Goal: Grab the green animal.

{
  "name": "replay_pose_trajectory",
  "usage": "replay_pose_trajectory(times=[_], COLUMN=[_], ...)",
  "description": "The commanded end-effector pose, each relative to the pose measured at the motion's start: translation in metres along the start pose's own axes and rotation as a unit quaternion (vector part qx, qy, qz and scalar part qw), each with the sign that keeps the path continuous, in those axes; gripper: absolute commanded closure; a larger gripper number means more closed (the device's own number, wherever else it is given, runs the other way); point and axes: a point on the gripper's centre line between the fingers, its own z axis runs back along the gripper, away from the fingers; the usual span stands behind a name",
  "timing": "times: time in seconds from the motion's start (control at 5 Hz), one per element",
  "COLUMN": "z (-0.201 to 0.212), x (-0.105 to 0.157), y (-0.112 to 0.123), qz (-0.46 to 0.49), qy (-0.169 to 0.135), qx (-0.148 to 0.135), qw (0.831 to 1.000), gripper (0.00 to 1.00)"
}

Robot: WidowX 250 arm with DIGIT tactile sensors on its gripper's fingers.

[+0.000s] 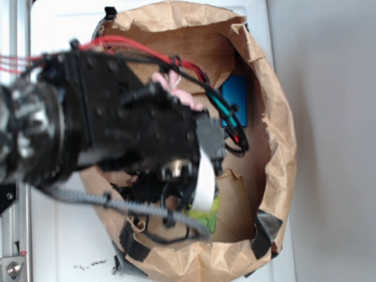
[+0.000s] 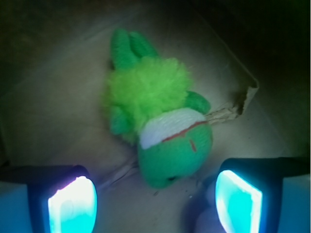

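Note:
The green animal (image 2: pixel 160 126) is a small plush frog lying on the brown paper floor, head toward me, fluffy yellow-green skirt and legs farther away. My gripper (image 2: pixel 155 201) is open, its two glowing pads on either side just short of the frog's head, not touching it. In the exterior view only a bit of the green animal (image 1: pixel 210 216) shows under the arm, whose gripper (image 1: pixel 202 194) reaches down into the brown paper bag (image 1: pixel 276 123).
The bag's crumpled walls ring the workspace, with a torn cardboard flap (image 2: pixel 245 99) right of the frog. A pink plush (image 1: pixel 176 88) peeks out behind the arm, and a blue object (image 1: pixel 237 100) lies at the bag's far side.

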Motion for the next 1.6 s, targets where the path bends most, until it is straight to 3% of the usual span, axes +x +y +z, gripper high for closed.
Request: replay_pose_trajectory(times=[0.0,0.4,0.8,1.0,1.2,1.4], z=[-0.008,-0.038,-0.037,-0.034,0.005,0.061], x=[0.030,0.023,0.021,0.022,0.025,-0.013], y=[-0.010,-0.019,-0.022,-0.022,-0.016,0.010], qz=[-0.023,-0.047,-0.029,-0.028,0.016,0.139], qy=[0.008,0.049,0.056,0.048,0.019,-0.022], qx=[0.018,0.018,0.035,0.035,-0.004,0.030], qw=[1.000,0.998,0.997,0.998,1.000,0.990], gripper=[0.00,0.00,1.00,1.00,1.00,1.00])
